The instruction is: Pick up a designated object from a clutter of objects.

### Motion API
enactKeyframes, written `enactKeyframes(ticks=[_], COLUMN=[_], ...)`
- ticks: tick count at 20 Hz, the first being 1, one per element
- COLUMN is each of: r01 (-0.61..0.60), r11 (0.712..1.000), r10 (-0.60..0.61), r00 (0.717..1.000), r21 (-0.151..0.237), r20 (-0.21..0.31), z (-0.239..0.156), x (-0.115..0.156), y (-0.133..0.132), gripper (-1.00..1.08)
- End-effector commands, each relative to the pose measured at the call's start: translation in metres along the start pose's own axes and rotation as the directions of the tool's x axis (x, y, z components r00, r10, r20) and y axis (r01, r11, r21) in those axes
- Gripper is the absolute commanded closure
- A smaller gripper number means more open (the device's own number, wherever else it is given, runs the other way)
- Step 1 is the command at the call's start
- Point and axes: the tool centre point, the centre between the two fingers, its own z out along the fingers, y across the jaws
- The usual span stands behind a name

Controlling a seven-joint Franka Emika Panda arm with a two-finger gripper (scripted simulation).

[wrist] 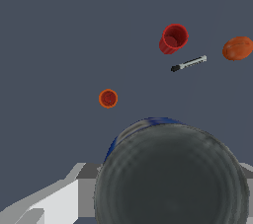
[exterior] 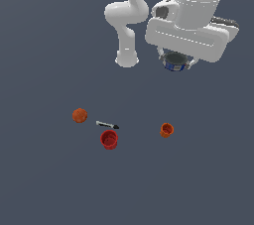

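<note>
The designated object, a short dark round can with a blue band, hangs high in the exterior view under the white hand, held between the fingers of my gripper. Close to the wrist camera, the same can fills much of the picture, its blue rim showing at one edge, with my gripper shut on it and the fingertips mostly hidden behind it. The rest of the clutter lies far below on the grey floor: an orange ball, a red cup, a small orange cup and a thin black-and-white stick.
The arm's white base column stands at the back of the exterior view. The wrist view shows the red cup, the stick, the orange ball and the small orange cup spread on the floor.
</note>
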Motion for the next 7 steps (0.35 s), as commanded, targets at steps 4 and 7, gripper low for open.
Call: enactKeyframes(ticks=[4,7], r01=[0.0,0.0], r11=[1.0,1.0], r10=[0.0,0.0], r00=[1.0,1.0], r21=[0.0,0.0], r20=[0.0,0.0], z=[-0.0158,-0.0177], x=[-0.0006,-0.0007], y=[-0.0056,-0.0064], gripper=[1.08,1.08])
